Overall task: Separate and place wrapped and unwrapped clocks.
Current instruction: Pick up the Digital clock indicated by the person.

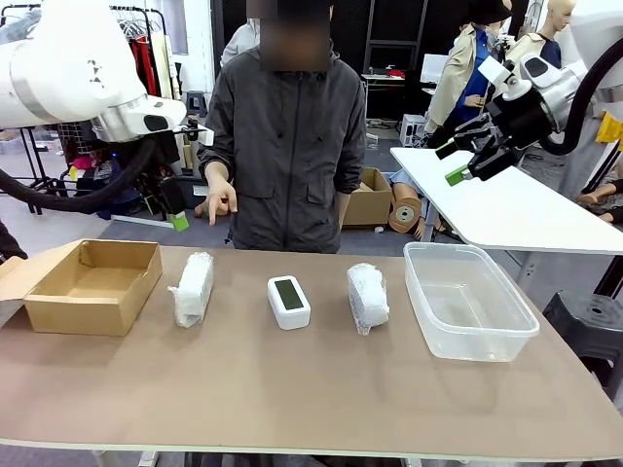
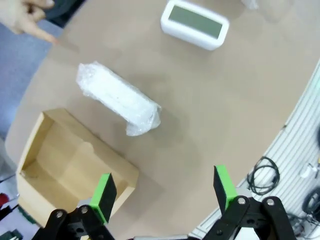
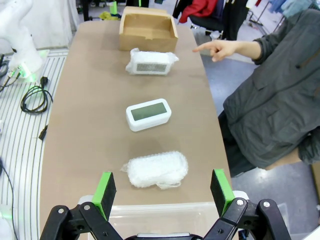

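Left wrapped clock (image 1: 193, 288), right wrapped clock (image 1: 367, 295) flank bare clock (image 1: 288, 301): probably light, bubble wrap soft, slippery; grip across narrow middle. Left tool (image 2: 164, 189), right tool (image 3: 162, 189) wide open, empty.

White clock (image 1: 289, 309), grey-green screen (image 1: 287, 292); brown box (image 1: 83, 316)

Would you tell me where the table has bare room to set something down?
The near strip of table before the row is bare. The box and tub stand empty. Gaps between left bundle, clock and right bundle are narrower.
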Robot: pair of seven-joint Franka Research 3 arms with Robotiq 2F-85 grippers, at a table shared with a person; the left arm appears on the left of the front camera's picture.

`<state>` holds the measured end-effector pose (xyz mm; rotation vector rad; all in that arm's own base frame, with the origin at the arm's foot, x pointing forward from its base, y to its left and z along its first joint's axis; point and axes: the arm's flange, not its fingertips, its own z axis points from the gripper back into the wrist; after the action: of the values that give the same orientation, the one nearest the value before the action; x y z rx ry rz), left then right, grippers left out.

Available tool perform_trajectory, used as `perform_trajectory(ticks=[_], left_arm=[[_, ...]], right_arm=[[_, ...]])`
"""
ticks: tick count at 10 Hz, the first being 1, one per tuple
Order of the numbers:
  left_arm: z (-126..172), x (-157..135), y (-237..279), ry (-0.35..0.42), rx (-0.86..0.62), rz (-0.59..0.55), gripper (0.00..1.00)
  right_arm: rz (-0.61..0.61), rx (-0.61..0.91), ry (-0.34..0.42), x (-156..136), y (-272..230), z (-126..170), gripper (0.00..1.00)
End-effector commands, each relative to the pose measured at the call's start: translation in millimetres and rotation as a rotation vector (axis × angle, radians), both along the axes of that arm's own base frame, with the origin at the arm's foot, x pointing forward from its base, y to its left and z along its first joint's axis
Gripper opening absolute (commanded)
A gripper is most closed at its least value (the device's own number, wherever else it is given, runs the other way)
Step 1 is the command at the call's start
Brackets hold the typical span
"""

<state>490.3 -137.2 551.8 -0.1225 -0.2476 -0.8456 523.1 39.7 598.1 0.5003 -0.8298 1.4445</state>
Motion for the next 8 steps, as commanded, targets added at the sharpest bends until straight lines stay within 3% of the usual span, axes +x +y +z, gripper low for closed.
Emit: perform_trajectory(ticks=[1, 5, 6, 8], left_arm=[[10, -4, 9, -0.002, 0.020, 0.002, 1.00], [7, -2, 6, -0.004, 0.006, 0.005, 1.00], [-3, 5, -10, -0.005, 0.077, 0.221, 1.00], [-31, 25, -29, 0.036, 0.069, 0.413, 1.00]], right_arm=[[-0.001, -0.010, -0.004, 0, -1, 0, 1.00], [-0.001, -0.010, -0.004, 0, -1, 0, 1.00], [-0.001, -0.010, -0.004, 0, -1, 0, 1.00], [-0.001, -0.010, -0.004, 0, -1, 0, 1.00]])
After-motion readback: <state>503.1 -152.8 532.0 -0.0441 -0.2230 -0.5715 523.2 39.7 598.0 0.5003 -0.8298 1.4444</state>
